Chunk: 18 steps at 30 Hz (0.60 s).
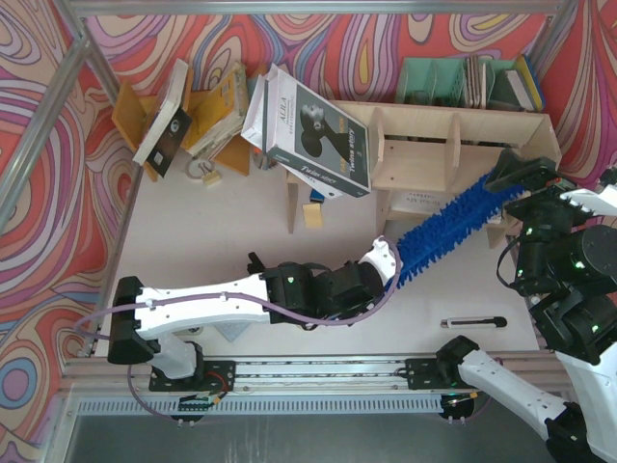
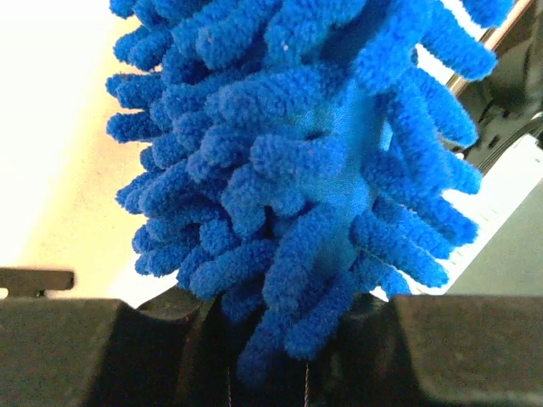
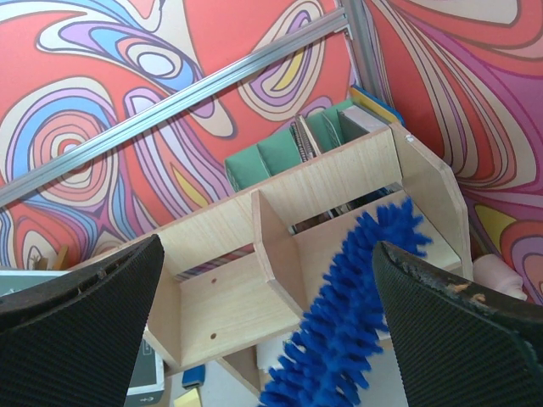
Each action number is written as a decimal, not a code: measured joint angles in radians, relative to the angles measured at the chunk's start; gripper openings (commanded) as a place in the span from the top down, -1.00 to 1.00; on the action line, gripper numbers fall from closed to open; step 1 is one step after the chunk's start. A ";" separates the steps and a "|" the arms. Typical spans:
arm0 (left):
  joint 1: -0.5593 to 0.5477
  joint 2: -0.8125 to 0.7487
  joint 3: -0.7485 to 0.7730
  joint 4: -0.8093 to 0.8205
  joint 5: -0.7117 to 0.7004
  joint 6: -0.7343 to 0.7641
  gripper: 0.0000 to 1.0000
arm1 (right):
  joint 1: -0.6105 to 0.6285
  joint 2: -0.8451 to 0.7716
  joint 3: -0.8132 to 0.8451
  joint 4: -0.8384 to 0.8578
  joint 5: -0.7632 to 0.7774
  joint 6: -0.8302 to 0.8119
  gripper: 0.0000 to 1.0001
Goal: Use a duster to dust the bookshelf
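On white table (image 1: pixel 193 241) amid swirled walls (image 1: pixel 48 193), left jaws grip duster (image 1: pixel 448 227), right jaws open.

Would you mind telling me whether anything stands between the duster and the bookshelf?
Nothing visible does: the duster, clamped in the left gripper, reaches the bookshelf's right-hand compartment with its tip, passing below the open right gripper's fingers.

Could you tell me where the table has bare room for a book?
Bare table lies between the orange rack, the bookshelf and the left arm. A smaller strip borders the black pen. Crowded around the duster and right arm.
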<state>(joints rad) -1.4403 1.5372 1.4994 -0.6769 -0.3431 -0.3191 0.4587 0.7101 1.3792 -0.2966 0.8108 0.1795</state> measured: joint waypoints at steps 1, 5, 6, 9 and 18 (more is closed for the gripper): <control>0.000 0.000 -0.016 0.000 0.005 0.003 1.00 | 0.000 0.000 0.000 0.000 0.000 0.000 -0.98; 0.000 0.000 -0.071 -0.016 0.035 0.024 1.00 | 0.000 0.000 -0.010 0.006 0.000 0.000 -0.97; -0.002 0.000 -0.082 -0.019 0.039 0.031 1.00 | 0.000 0.000 -0.014 0.008 0.000 0.000 -0.98; -0.006 0.000 -0.098 -0.040 0.038 0.044 1.00 | 0.000 0.000 -0.021 0.008 0.000 0.000 -0.97; -0.003 -0.001 -0.149 -0.048 0.002 0.047 1.00 | 0.000 0.000 -0.026 0.011 0.000 0.002 -0.97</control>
<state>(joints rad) -1.4433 1.5364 1.3502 -0.7254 -0.3416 -0.2726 0.4587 0.7101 1.3529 -0.2855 0.8108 0.1810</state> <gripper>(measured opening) 0.343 0.987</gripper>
